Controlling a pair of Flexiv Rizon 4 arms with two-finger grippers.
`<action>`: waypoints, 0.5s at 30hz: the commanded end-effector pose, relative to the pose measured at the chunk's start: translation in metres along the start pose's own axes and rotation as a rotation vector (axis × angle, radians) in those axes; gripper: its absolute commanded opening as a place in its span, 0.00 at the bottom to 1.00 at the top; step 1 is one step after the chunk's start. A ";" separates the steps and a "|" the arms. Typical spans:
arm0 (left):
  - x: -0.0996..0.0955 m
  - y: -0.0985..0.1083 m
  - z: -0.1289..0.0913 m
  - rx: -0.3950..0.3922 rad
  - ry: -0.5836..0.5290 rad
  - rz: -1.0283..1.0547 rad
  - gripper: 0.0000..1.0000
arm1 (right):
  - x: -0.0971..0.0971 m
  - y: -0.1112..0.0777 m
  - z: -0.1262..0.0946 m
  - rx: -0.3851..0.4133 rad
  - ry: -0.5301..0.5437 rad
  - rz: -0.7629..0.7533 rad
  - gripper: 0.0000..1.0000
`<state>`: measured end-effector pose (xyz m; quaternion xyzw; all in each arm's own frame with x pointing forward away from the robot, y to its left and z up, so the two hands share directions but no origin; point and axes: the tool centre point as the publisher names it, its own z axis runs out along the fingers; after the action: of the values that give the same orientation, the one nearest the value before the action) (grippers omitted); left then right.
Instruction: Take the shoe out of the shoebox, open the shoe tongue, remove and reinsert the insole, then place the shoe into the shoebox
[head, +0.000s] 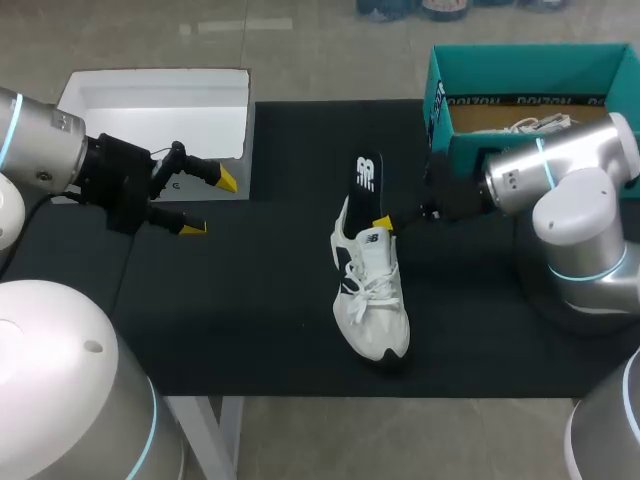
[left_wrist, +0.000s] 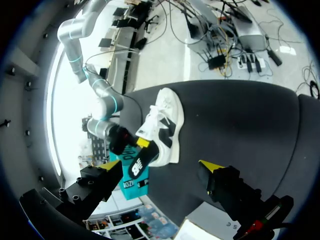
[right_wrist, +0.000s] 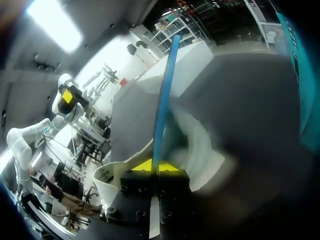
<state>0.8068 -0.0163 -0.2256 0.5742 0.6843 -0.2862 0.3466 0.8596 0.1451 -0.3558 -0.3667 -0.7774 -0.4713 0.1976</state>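
Note:
A white shoe (head: 372, 295) lies on the black mat (head: 250, 320) in the middle, toe toward the front edge. Its black insole (head: 367, 176) stands up out of the heel opening. My right gripper (head: 382, 222) is shut on the insole just above the heel. In the right wrist view the insole (right_wrist: 163, 107) shows edge-on as a thin strip rising from my right gripper (right_wrist: 155, 165), with the shoe (right_wrist: 200, 150) beside it. My left gripper (head: 210, 204) hangs open well to the left of the shoe, holding nothing. In the left wrist view, shoe (left_wrist: 166, 122) and insole (left_wrist: 140, 163) lie ahead of my left gripper (left_wrist: 160, 167).
The teal shoebox (head: 520, 68) stands at the back right, behind my right arm, with another white shoe (head: 528, 126) inside. A white box lid (head: 150, 105) lies at the back left, just behind my left gripper. Bare mat surrounds the shoe.

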 end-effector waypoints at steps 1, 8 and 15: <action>0.000 0.000 -0.001 -0.001 0.004 0.001 1.00 | 0.002 -0.006 0.007 0.007 -0.001 0.006 0.00; 0.000 0.000 -0.001 -0.001 0.004 0.001 1.00 | 0.002 -0.008 0.009 0.006 -0.018 0.026 0.39; 0.000 0.000 -0.001 -0.001 0.004 0.001 1.00 | 0.006 0.010 0.008 -0.021 -0.020 -0.002 0.73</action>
<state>0.8068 -0.0163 -0.2256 0.5742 0.6843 -0.2862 0.3467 0.8624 0.1532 -0.3518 -0.3728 -0.7736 -0.4764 0.1885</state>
